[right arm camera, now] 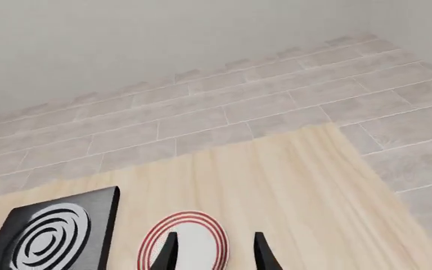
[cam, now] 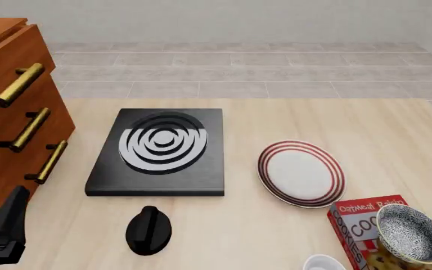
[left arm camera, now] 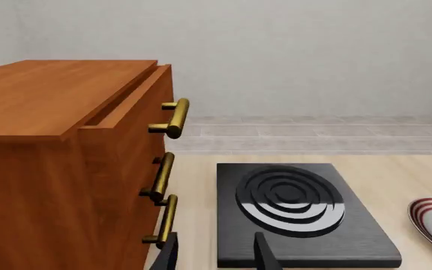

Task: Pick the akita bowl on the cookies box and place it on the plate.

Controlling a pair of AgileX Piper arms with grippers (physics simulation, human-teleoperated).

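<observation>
Closest to me in the left wrist view, my left gripper (left arm camera: 217, 253) shows two dark fingertips set apart with nothing between them, so it stands open and empty. Just past it lies the black stove (left arm camera: 298, 216) with its white rings, and beside that the wooden drawer cabinet (left arm camera: 66, 163) with brass handles (left arm camera: 172, 117); the top drawer sits shut.

My right gripper (right arm camera: 214, 250) is likewise spread and empty, held high above the bench (right arm camera: 276, 185), with the plate (right arm camera: 186, 242) partly behind its fingertips in that view.

From the front view, the plate (cam: 301, 173) lies flat on the bench to the right of the stove, apart from it. Nearer and further right, the akita bowl (cam: 411, 233) sits upright on the cookies box (cam: 362, 230), at the bench's near right corner. A black knob-like object (cam: 149, 229) lies in front of the stove, and the rim of a white bowl (cam: 325, 263) peeks in just left of the box.
</observation>
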